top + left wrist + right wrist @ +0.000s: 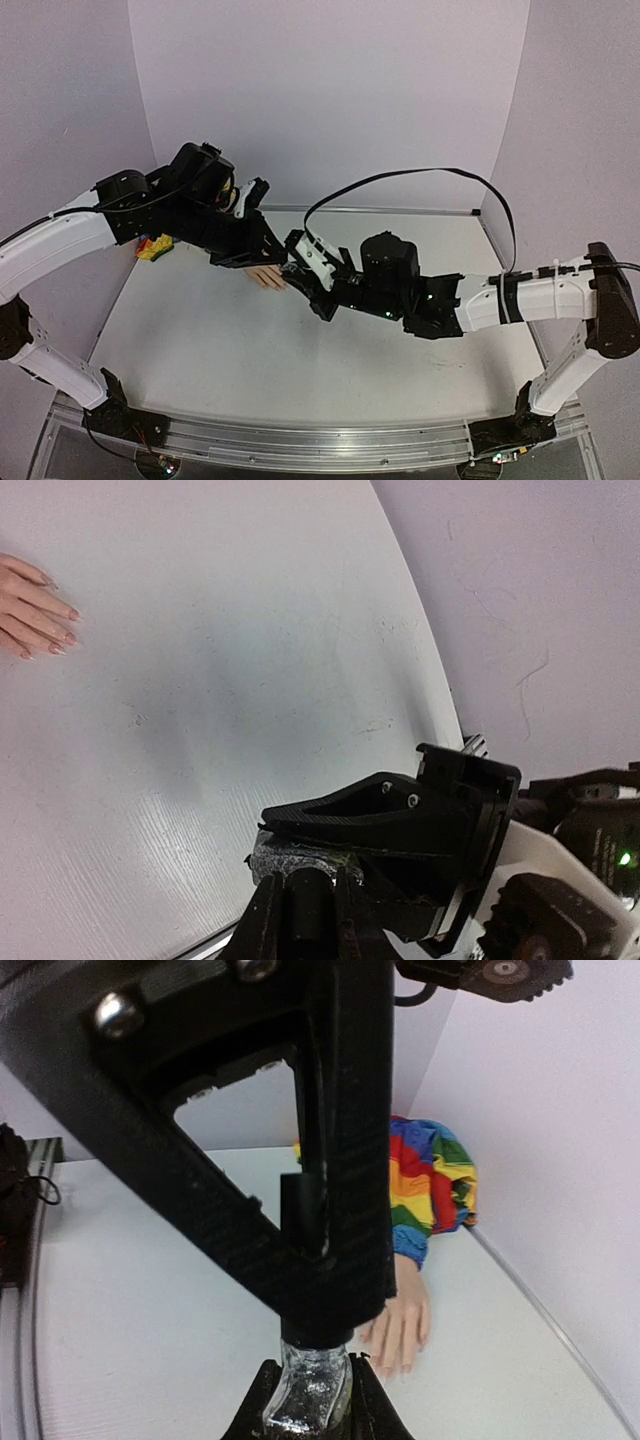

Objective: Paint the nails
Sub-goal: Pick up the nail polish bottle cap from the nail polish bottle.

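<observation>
Both arms stretch inward and meet. The left gripper [272, 252] tilts downward, its fingers [262, 920] closed on a black cap [307, 905]. Directly under them, the right gripper [300, 262] has its fingers [255, 1408] clamped around a glittery bottle [305, 1395].

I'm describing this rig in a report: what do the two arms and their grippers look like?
Both arms have white links and black joint housings: left arm, right arm. A black cable arcs above the right arm, which shows small green lights near its wrist. The left gripper and right gripper have black, triangular fingers with visible screws.
</observation>
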Available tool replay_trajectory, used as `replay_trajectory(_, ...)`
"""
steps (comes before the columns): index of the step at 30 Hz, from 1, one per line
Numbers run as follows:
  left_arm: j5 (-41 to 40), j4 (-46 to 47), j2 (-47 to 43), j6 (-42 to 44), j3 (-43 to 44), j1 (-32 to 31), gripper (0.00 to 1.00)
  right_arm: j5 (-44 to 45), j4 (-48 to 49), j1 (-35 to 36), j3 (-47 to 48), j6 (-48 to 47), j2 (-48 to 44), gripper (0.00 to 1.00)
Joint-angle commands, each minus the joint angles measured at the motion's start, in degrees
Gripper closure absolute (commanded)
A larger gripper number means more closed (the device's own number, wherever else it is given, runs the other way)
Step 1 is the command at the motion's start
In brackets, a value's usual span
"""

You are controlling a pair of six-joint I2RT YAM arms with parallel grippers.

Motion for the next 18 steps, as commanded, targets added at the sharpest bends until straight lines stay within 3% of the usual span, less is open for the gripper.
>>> replay_trajectory(1, -5.9, -2.6, -0.3, -5.7, 3.3, 1.4, 1.0, 15.5, 11.5, 1.5, -1.6, -8.5, 1.7, 1.0)
replay_trajectory(6, -7.4, -3.0, 0.2, -9.9, 3.4, 1.9, 1.0, 18.3, 16.6, 2.3, -1.2, -12.3, 4.0, 1.0)
replay_trajectory(18, -9.0, -2.6, -2.1, -8.8, 3.2, 2.1, 1.0, 12.0, 15.2, 2.2, -4.2, -5.7, 1.2, 1.0)
